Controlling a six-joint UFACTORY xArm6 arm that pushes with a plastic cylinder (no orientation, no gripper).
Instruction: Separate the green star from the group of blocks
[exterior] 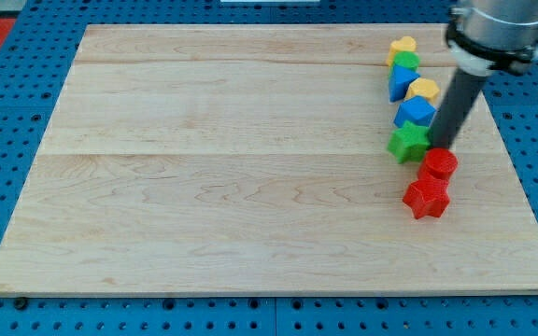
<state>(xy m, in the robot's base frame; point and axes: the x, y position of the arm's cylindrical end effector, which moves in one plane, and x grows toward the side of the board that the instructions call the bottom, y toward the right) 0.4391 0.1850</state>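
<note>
The green star [406, 143] lies at the view's right, in a column of blocks. Above it are a blue block [415, 112], a yellow block [424, 90], another blue block [402, 80], a green block [406, 62] and a yellow block [402, 45]. Below it are a red round block [439, 164] and a red star [426, 197]. My tip [440, 144] is just right of the green star, touching or nearly touching it, right above the red round block.
The wooden board [250, 168] rests on a blue pegboard table [7, 112]. The column of blocks sits near the board's right edge. The arm's body [498, 33] hangs over the top right corner.
</note>
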